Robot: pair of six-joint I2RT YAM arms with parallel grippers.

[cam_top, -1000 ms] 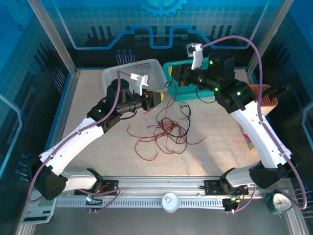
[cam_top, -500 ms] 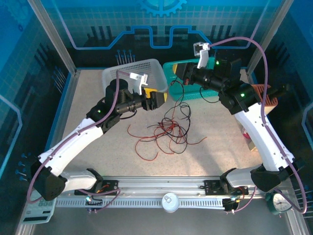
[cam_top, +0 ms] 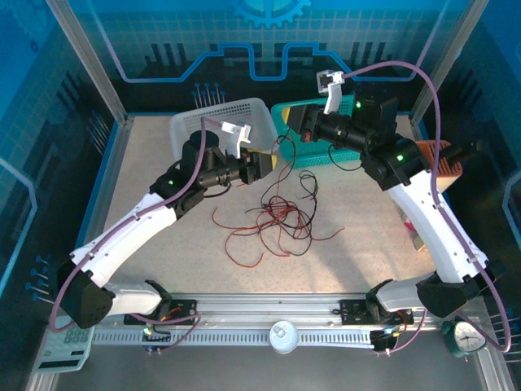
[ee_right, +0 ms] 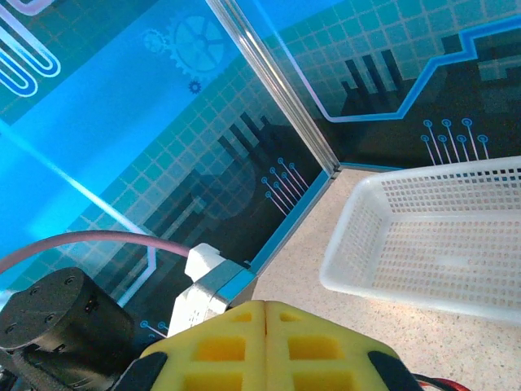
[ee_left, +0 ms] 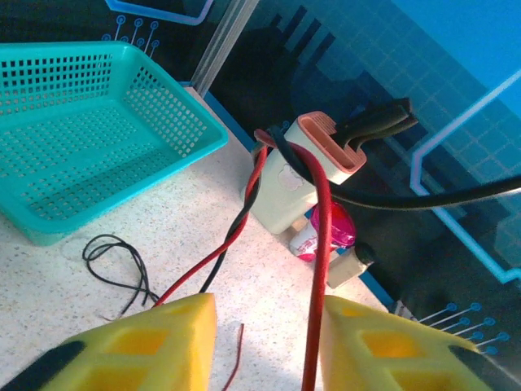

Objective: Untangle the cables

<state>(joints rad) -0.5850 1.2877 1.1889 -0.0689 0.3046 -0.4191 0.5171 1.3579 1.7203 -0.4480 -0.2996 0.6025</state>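
The cables [cam_top: 277, 216] are thin red and black strands tangled on the table's middle. A few strands rise from the heap to my right gripper [cam_top: 286, 136], held in the air before the teal basket. In the right wrist view its yellow pads [ee_right: 236, 346] are pressed flat together, so the right gripper [ee_right: 266, 308] is shut. My left gripper [cam_top: 264, 165] hovers just below and left of it. In the left wrist view the left gripper [ee_left: 267, 308] stands open. A red cable [ee_left: 319, 244] runs down along its right pad, and red and black strands [ee_left: 244, 212] hang beside the left pad.
A white basket [cam_top: 213, 120] and a teal basket [cam_top: 342, 160] sit at the back. A pink-topped holder [cam_top: 440, 163] with black handles stands at the right edge, with a pink bottle [ee_left: 321, 236] below it. A gauge [cam_top: 468, 336] lies on the front rail.
My right gripper shifted slightly right with the strands, then came back left. The left jaws spread wide and narrowed again beside the red cable.
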